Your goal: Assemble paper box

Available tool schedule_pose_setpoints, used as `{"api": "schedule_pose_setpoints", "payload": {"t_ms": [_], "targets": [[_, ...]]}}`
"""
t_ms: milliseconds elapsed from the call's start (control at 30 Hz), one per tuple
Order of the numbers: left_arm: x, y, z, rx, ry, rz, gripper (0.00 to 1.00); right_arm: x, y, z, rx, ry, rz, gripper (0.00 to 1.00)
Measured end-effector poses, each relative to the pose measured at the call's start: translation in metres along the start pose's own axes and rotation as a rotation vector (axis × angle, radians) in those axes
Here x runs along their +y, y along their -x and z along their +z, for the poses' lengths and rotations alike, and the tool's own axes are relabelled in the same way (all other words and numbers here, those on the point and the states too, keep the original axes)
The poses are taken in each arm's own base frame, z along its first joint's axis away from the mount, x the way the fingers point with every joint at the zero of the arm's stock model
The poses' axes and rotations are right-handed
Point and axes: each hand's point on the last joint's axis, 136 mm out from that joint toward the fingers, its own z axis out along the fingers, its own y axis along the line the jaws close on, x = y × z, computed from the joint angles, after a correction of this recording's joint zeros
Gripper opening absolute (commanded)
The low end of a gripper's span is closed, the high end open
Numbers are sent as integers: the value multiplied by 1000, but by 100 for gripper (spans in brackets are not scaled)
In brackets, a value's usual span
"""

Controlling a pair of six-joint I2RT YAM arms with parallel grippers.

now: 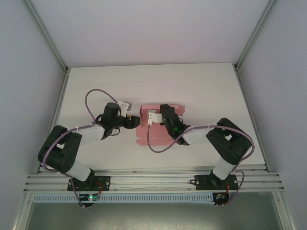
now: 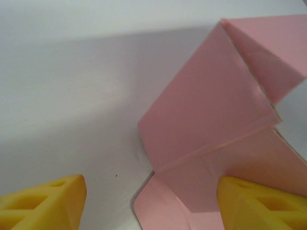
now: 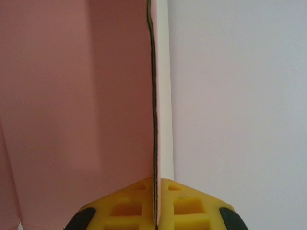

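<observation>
At the centre of the table [image 1: 206,86], the paper box [image 1: 144,132] lies part-folded, right gripper [image 3: 156,206] clamped on an upright wall's edge, left gripper [image 2: 151,189] jaws apart astride a corner flap; advise folding along the crease, right hold firm.

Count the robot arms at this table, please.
2. The left arm is bolted near left, with the left gripper open at the paper box; the right arm near right, with the right gripper shut on its edge.
</observation>
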Motion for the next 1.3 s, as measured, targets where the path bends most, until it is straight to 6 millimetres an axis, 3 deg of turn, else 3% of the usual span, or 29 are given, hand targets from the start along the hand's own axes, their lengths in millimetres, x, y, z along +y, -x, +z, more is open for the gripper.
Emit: {"api": "schedule_pose_setpoints", "payload": {"t_ms": [533,1300], "targets": [[-23,4,11,-65,-68,137,64,10,2,-8,-12,-7,-13,0],[-14,1,31,-177,39,193,47,17,5,-17,-4,-3,-17,0]]}}
